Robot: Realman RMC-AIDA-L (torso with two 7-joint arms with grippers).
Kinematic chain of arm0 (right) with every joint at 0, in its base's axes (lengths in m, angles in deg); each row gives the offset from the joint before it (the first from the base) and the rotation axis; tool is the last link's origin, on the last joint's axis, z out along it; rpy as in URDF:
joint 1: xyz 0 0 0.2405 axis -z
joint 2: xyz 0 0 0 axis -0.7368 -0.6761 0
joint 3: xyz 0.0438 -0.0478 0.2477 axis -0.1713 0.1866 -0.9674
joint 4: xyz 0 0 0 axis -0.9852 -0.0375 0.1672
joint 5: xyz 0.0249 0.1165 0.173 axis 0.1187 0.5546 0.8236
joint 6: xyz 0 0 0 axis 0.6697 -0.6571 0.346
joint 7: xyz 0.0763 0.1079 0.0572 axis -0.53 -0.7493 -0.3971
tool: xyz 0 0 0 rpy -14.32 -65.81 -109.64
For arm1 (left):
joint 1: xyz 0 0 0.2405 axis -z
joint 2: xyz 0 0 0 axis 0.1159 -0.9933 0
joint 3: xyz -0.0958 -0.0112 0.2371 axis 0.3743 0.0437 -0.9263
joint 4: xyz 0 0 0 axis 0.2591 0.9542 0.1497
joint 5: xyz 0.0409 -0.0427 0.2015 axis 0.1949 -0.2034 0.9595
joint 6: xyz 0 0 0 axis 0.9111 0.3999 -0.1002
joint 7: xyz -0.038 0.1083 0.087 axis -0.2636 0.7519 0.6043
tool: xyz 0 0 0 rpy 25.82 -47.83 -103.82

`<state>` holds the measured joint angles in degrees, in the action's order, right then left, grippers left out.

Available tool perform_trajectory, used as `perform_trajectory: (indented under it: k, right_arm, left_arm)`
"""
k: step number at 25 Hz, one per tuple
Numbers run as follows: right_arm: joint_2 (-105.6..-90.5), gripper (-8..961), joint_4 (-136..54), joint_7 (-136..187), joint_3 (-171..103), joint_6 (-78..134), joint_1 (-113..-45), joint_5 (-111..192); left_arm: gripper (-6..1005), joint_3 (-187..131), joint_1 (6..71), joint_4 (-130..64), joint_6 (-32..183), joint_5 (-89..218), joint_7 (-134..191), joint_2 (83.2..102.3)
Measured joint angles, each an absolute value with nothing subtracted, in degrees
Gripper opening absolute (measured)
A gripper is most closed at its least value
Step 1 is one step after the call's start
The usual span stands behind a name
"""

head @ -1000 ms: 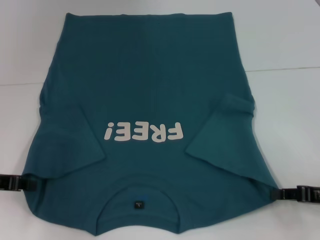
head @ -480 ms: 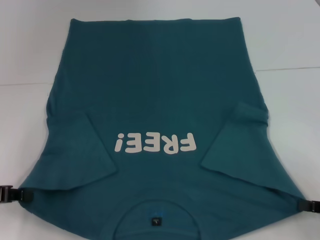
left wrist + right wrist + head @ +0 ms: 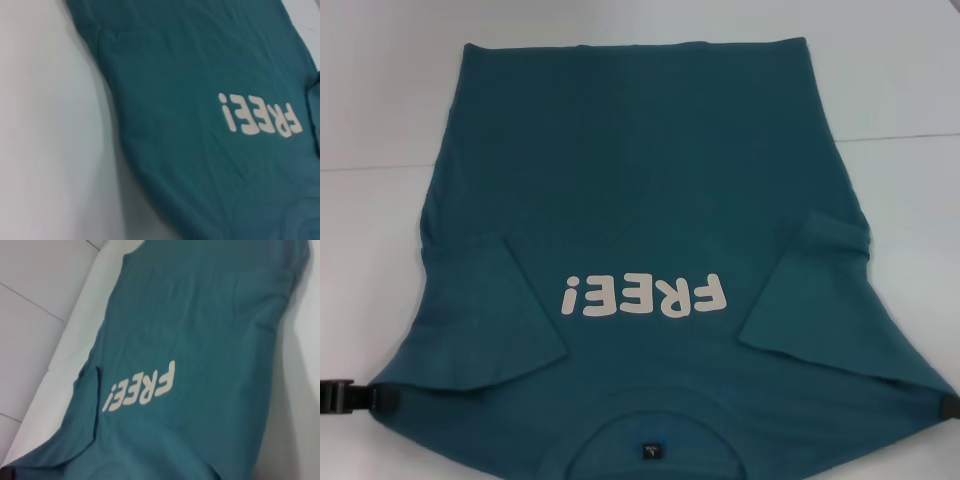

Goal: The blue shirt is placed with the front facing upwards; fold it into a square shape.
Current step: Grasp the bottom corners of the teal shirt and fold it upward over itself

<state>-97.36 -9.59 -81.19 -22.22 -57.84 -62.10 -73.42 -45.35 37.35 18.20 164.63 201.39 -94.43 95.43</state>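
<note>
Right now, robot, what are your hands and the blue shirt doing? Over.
Left gripper and right gripper grip the blue shirt at its near shoulder corners. Shirt front-up, FREE! lettering showing, sleeves folded inward. Nothing in the way.

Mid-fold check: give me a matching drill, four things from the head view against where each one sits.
Things:
1. left hand
2. right hand
3. FREE! lettering
4. collar label

Places:
A. on the chest of the blue shirt, reading upside down
B. at the shirt's near left corner
C. inside the neckline at the near edge
D. at the shirt's near right corner, mostly out of view

Pairs: 1-B, 2-D, 3-A, 4-C
</note>
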Motion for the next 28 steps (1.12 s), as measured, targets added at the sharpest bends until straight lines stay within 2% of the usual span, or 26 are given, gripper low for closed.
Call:
perform_trajectory:
  k: [10,28]
  right_arm:
    - [-97.63,31,-10.1,-79.5,-24.9,-54.7,-69.4,-71.3]
    - [-98.24,30,-14.1,-75.8,-24.3,-28.7,-84.4,-68.9]
  left_arm:
    - [22,-45.5,42.4,8.5,156.4,189.5,-92.2,93.84]
    - [22,-45.9,52.0,-4.2,130.7,173.6,-86.5,94.10]
